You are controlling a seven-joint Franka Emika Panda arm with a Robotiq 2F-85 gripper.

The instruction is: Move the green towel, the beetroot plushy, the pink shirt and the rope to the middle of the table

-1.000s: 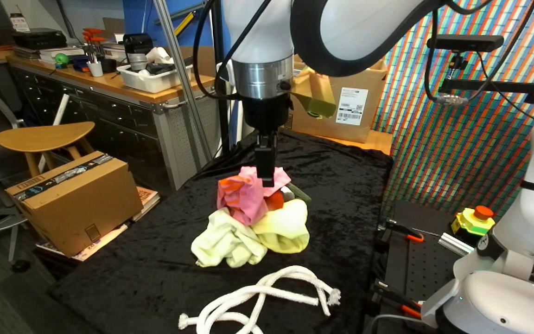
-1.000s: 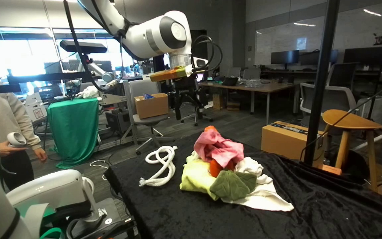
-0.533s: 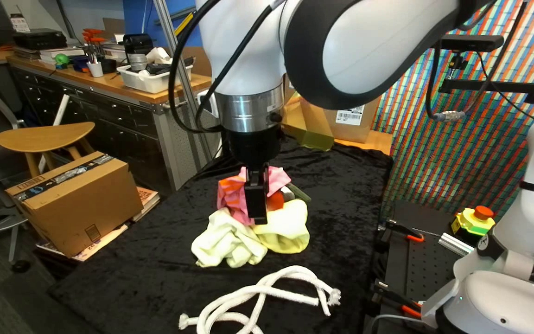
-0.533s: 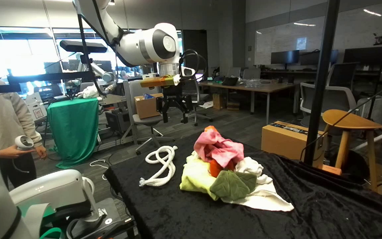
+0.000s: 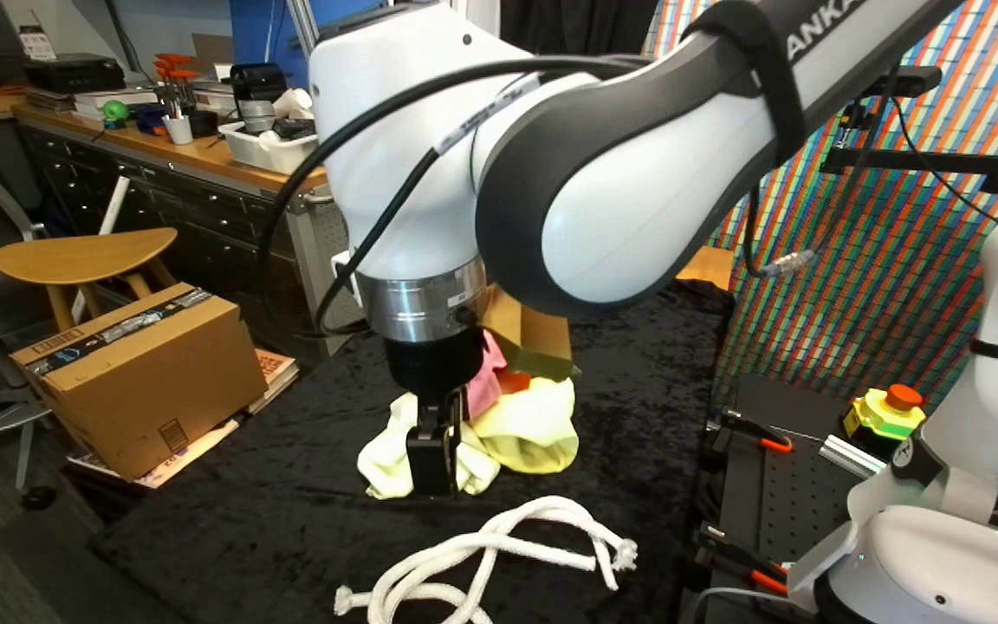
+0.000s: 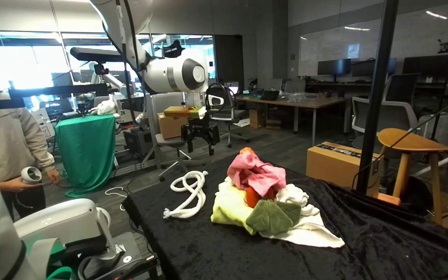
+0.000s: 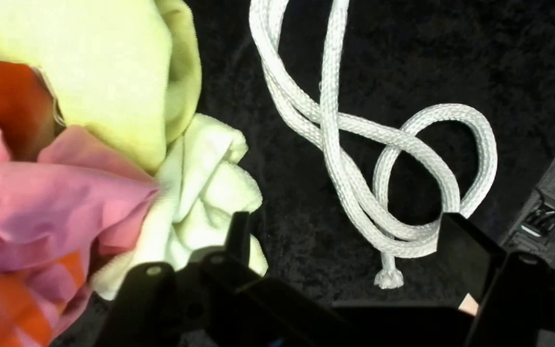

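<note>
My gripper (image 6: 200,149) is open and empty, held above the table, and shows also in an exterior view (image 5: 433,487). In the wrist view the white rope (image 7: 330,130) lies looped between and beyond the parted fingertips. It lies apart from the cloth pile in both exterior views (image 5: 499,555) (image 6: 196,194). The pink shirt (image 6: 257,175) with orange patches lies on top of the pile. The beetroot plushy shows a red body (image 6: 252,197) and dark green leaves (image 6: 272,217) under it. The yellow-green towel (image 6: 228,212) lies beside them and shows also in the wrist view (image 7: 109,72).
A white cloth (image 6: 311,231) spreads at the pile's side. A paler green-white cloth part (image 7: 219,193) lies beside my finger in the wrist view. Black velvet (image 5: 291,537) covers the table. A dark post (image 6: 375,89) stands behind the table. A person holds a white controller (image 6: 31,175).
The arm has moved down and away from above the pink shirt toward the rope side. The gripper stays open. The pile and the rope have not moved.
</note>
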